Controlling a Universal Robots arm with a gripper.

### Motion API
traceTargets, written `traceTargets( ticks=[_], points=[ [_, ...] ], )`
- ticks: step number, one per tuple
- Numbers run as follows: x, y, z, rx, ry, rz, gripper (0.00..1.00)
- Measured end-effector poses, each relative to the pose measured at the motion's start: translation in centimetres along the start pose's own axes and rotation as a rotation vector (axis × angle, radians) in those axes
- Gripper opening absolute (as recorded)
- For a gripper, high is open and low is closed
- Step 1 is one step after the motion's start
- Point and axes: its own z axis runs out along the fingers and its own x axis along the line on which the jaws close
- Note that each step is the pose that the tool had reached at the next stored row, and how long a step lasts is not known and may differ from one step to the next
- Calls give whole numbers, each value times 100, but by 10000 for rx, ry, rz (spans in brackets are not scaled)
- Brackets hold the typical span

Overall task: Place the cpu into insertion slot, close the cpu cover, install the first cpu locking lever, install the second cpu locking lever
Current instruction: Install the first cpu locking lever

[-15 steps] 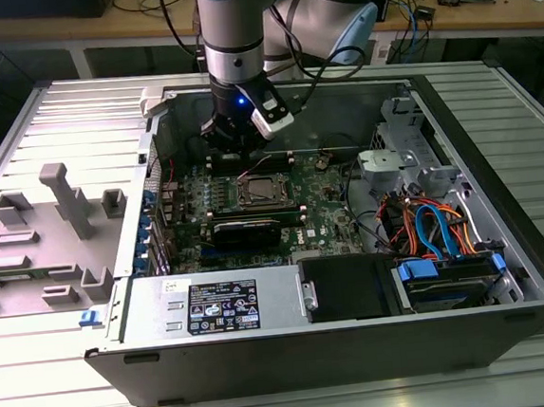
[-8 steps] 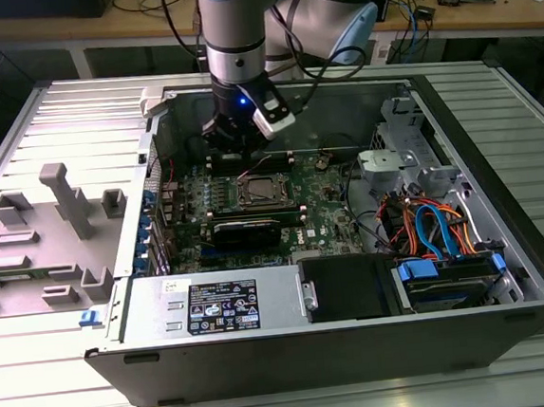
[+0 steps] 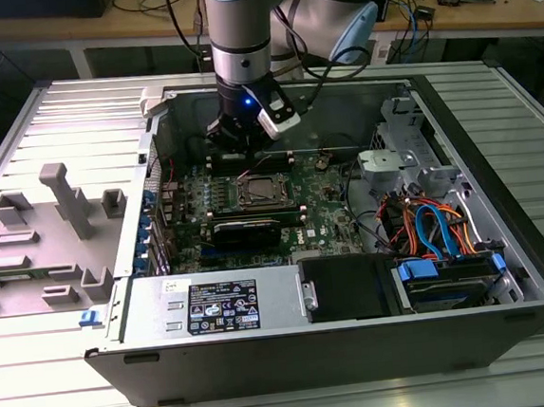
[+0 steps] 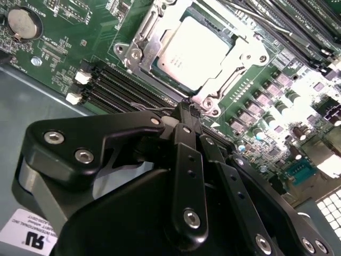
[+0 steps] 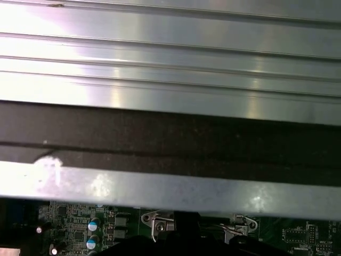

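The cpu (image 4: 194, 45) lies flat in the insertion slot (image 3: 261, 192), its silver top facing up. The cpu cover (image 4: 143, 38) is down around it, framing the chip through its window. A thin metal locking lever (image 4: 254, 17) runs along one side of the socket. My gripper (image 4: 189, 109) hangs just off a corner of the socket, over the memory slots, with its black fingers (image 4: 187, 160) brought together and nothing visible between them. In the exterior view the gripper (image 3: 246, 141) sits just behind the socket, inside the open computer case.
Long black memory slots (image 4: 120, 82) flank the socket. The case's metal wall (image 5: 170, 186) stands close by the wrist. A drive cage with orange and blue cables (image 3: 436, 227) fills the exterior view's right. A grey fixture tray (image 3: 46, 233) lies outside the case.
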Motion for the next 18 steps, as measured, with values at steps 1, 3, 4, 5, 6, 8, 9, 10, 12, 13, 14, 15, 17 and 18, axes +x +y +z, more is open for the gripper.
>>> traceTargets(
  ticks=[1,3,4,5,6,8,9,10,12,13,14,15,17,18],
  points=[
    [-5,-1,1,1,1,0,11],
    [-13,-1,4,0,0,0,11],
    [-19,-1,5,0,0,0,11],
    [-30,-1,7,0,1,0,11],
    [-39,-2,8,0,1,1,11],
    [-54,-4,14,1,1,0,11],
    [-57,-4,17,1,1,0,11],
    [-61,-4,19,1,1,0,11],
    [-77,-3,29,0,0,0,11],
    [-83,1,34,-1,-1,1,11],
    [-87,2,36,-1,-1,0,11],
    [-92,3,40,0,1,0,11],
    [-96,3,47,-1,1,1,11],
    [-100,3,53,-6,0,0,11]
  ],
)
